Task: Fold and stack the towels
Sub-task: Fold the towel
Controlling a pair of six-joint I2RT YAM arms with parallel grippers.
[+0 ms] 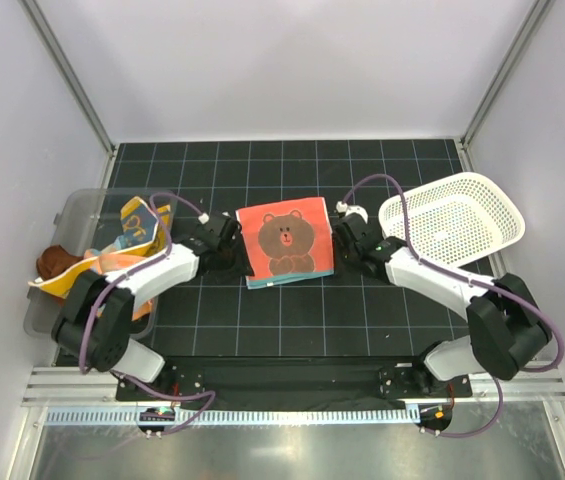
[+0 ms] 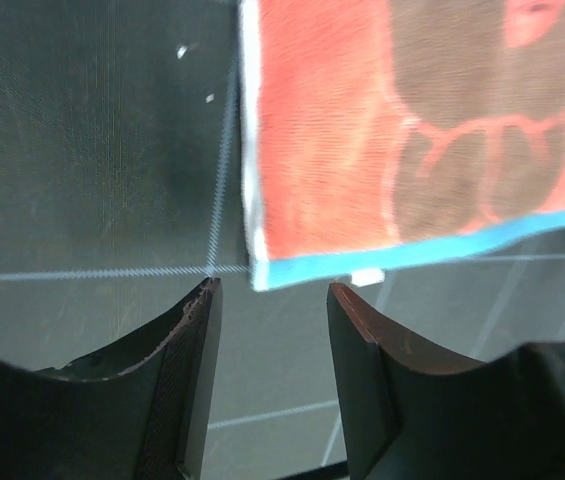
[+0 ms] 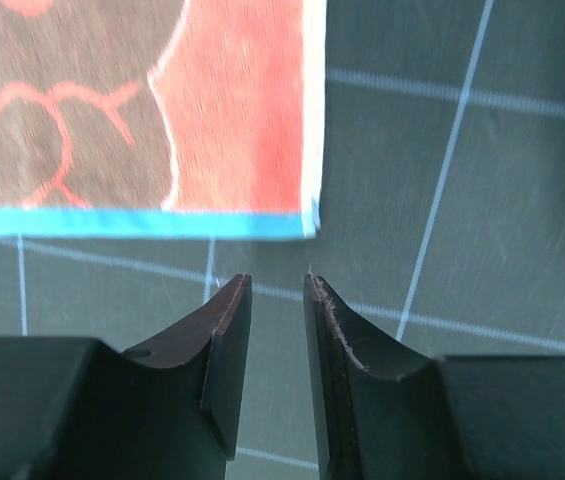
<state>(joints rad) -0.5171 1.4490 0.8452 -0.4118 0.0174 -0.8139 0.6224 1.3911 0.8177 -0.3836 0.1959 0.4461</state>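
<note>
The towel (image 1: 284, 241) is soft, nappy cloth with a matt face. Under it you see the worktop (image 1: 292, 320), a dark, finely grained matt mat. Right of the towel the basket (image 1: 452, 220) is white perforated plastic; left of it the bin (image 1: 74, 212) is clear, glossy plastic. The left end effector (image 2: 267, 290) looks hard, dark, faintly shiny.

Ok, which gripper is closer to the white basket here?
Right. The right gripper sits at the bear towel's near-right corner, just left of the white basket. The left gripper is at the towel's near-left corner, by the clear bin.
</note>
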